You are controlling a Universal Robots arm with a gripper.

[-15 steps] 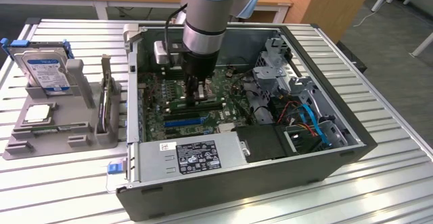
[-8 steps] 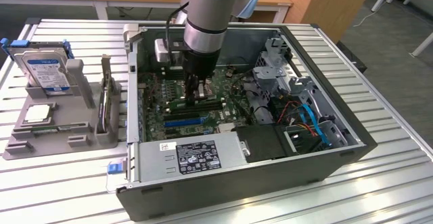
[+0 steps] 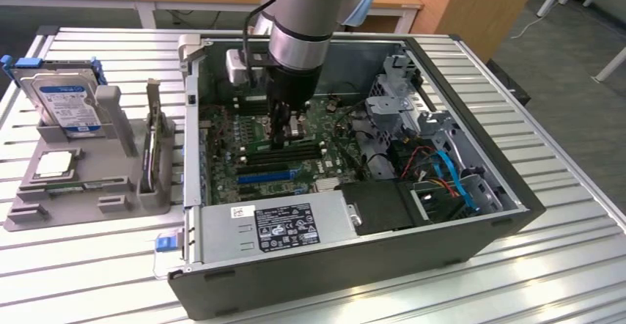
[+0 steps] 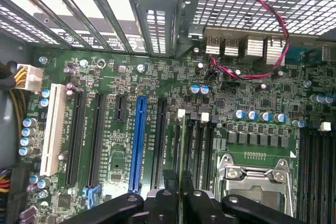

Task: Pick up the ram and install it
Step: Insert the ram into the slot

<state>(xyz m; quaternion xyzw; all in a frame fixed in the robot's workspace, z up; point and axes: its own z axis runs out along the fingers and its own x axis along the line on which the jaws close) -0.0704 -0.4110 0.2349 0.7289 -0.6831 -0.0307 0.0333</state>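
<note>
A second ram (image 3: 73,185), a thin green stick with a white label, lies flat along the front of the grey tray (image 3: 59,212) at the exterior view's left. My gripper (image 3: 286,142) hangs inside the open computer case (image 3: 391,258), with the ram between its fingertips, just above the motherboard's black memory slots (image 3: 284,157). In the wrist view the gripper (image 4: 178,195) shows two black fingers (image 4: 168,195) almost together, with the thin green edge of the ram between them. The memory slots (image 4: 191,145) with white clips run straight out from the fingertips.
The tray also holds an upright hard drive (image 3: 67,104) and a card with a metal bracket (image 3: 152,144). Inside the case are the power supply (image 3: 278,225), drive cage and cables (image 3: 440,170), a blue expansion slot (image 4: 139,140) and the metal processor socket (image 4: 257,174).
</note>
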